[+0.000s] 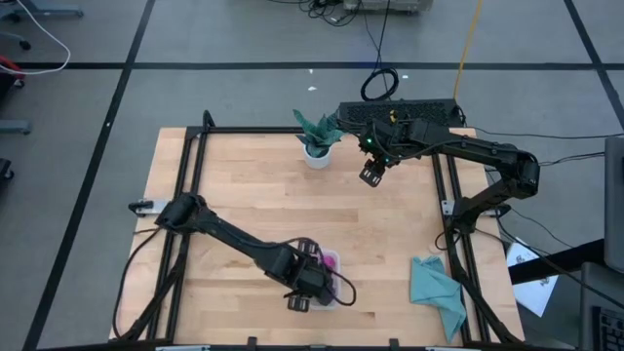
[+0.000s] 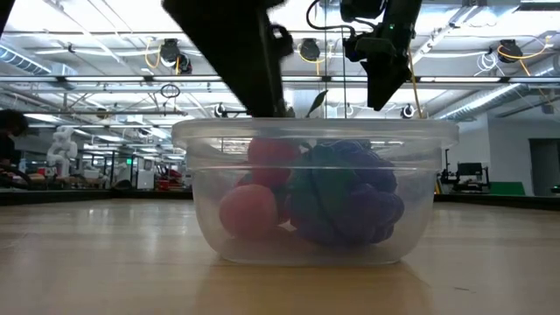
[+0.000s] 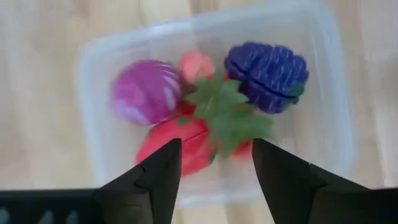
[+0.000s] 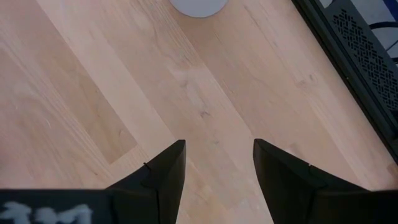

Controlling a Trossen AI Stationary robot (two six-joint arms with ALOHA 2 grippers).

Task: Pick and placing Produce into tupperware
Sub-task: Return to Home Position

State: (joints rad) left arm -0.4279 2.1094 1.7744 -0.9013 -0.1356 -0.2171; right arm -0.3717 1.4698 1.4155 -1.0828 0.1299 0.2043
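Several produce pieces [image 3: 146, 92] lie inside your tupperware [image 2: 411, 136] at 6 o'clock on the table [image 1: 244, 175] — your left gripper [image 3: 214, 149] hovers above, fingers spread, empty; your right gripper [image 1: 370, 175] at 1 o'clock, likewise spread, empty

Produce [image 3: 211, 118] in the tupperware [image 3: 90, 124], at the tabletop's [image 1: 292, 205] front edge

The tupperware sits about midway along the front edge, with the left hand [image 3: 216, 146] above it. The potted plant [image 1: 317, 136] stands at the far edge, the right hand [image 1: 371, 174] just right of it. The cloth [image 1: 436, 292] lies near the front right corner.
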